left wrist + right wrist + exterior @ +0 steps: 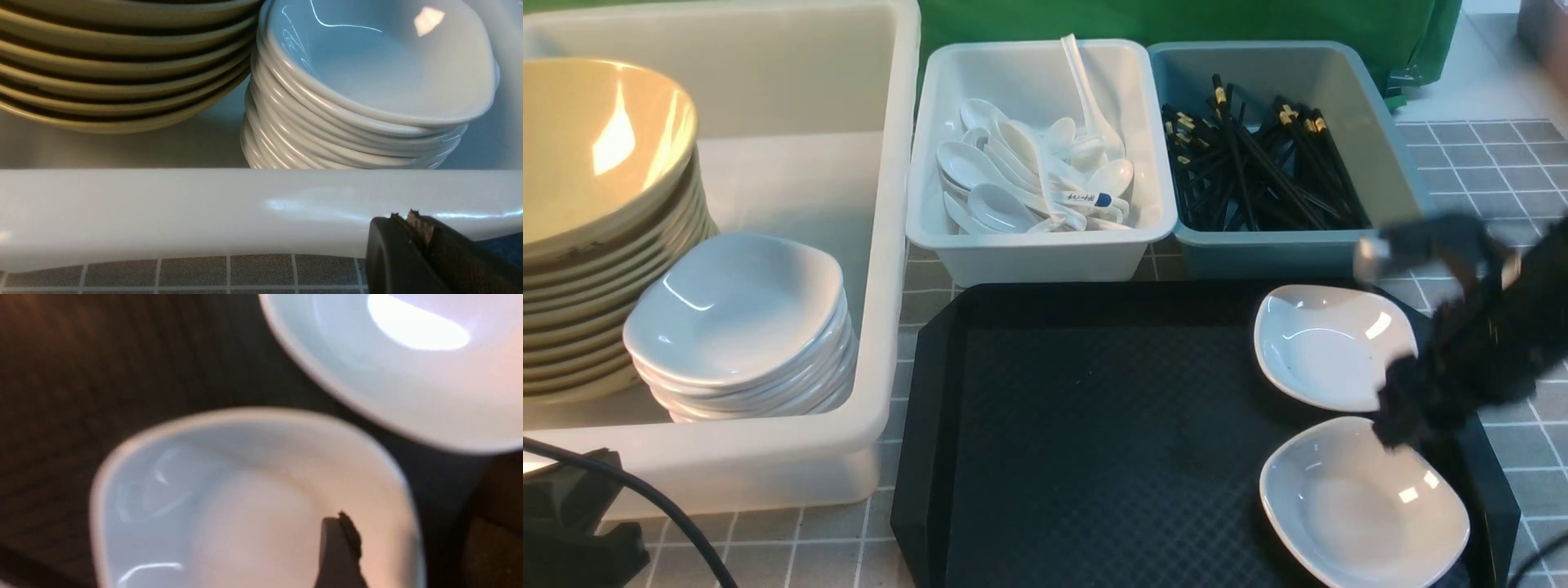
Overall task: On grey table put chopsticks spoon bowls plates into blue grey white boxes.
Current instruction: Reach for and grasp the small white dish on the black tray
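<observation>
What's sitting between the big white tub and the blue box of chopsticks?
The small white bin full of white spoons, seen in the front view.

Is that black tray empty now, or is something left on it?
Not empty. The black tray holds two white dishes on its right side: the far plate and the near plate.

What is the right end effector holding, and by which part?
Nothing. The right end effector is blurred at the far rim of the nearer white dish; one finger sits over its hollow, no closed grip shows.
</observation>
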